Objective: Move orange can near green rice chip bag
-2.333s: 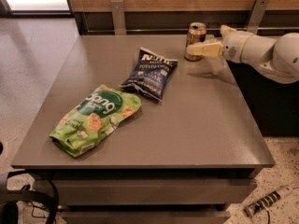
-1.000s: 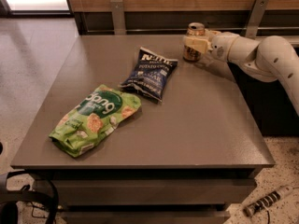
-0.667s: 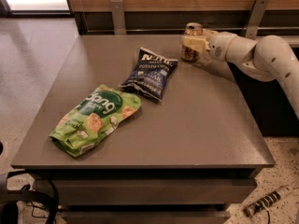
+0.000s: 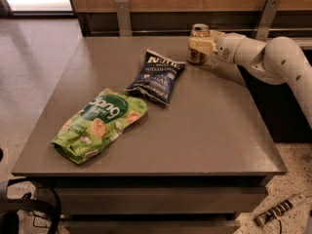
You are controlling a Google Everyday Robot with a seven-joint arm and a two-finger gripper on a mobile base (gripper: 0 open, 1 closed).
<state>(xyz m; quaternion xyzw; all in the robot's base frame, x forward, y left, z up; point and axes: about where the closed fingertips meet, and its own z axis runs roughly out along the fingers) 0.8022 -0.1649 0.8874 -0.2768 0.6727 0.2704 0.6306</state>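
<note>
The orange can stands upright at the far right of the grey table. My gripper reaches in from the right and is shut on the can, with one cream finger across the can's front. The can's base rests on the table. The green rice chip bag lies flat at the front left of the table, far from the can.
A dark blue potato chip bag lies between the can and the green bag. A wooden wall with metal brackets runs behind the table. My white arm spans the right edge. Cables lie on the floor at the lower left.
My gripper has moved left from beside the can onto it, with its fingers now on the can. The can has shifted slightly left, and both bags have stayed in place.
</note>
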